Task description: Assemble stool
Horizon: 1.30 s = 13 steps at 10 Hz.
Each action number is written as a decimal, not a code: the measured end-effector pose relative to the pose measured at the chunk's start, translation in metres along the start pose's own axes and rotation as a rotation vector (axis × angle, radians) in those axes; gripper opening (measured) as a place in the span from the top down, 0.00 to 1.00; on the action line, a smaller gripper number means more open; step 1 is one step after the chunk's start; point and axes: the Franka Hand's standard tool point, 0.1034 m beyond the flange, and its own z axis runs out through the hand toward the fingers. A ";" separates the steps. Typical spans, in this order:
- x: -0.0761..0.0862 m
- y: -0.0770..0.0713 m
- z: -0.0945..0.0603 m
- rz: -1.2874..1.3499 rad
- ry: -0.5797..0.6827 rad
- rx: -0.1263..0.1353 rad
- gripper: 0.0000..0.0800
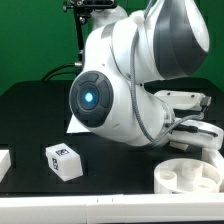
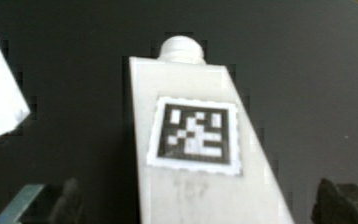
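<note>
Gripper (image 2: 197, 205) jaws stand most of the way open and clamp nothing. One dark fingertip (image 2: 48, 200) sits on either side of a stool leg (image 2: 185, 90), each clear of its flank, with the black table (image 2: 300, 60) showing in the gaps. That leg lies flat on the table directly under the tool and runs lengthwise away from it. Its square tag (image 2: 197, 130) faces up just past the fingertips, and its rounded peg (image 2: 181, 46) is at the far end. You appear to be on the pick-up of a leg, lined up but not yet gripping. The next move probably calls for you to come straight down, keep the leg centred between the fingers, and close across its width below the tag so the peg end stays free. Farther off, the seat disc (image 1: 190, 178) lies sockets-up on the table near the low end of the arm (image 1: 120, 90), and the leg's peg will likely have to go in there. In the exterior view the arm folds forward and down, with its wrist low over the table toward that view's right and its bulk hiding the fingers. A small white tagged block (image 1: 63, 160) sits well apart on the other side.
</note>
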 end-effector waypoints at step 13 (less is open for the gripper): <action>-0.029 -0.019 -0.079 -0.092 0.328 0.061 0.60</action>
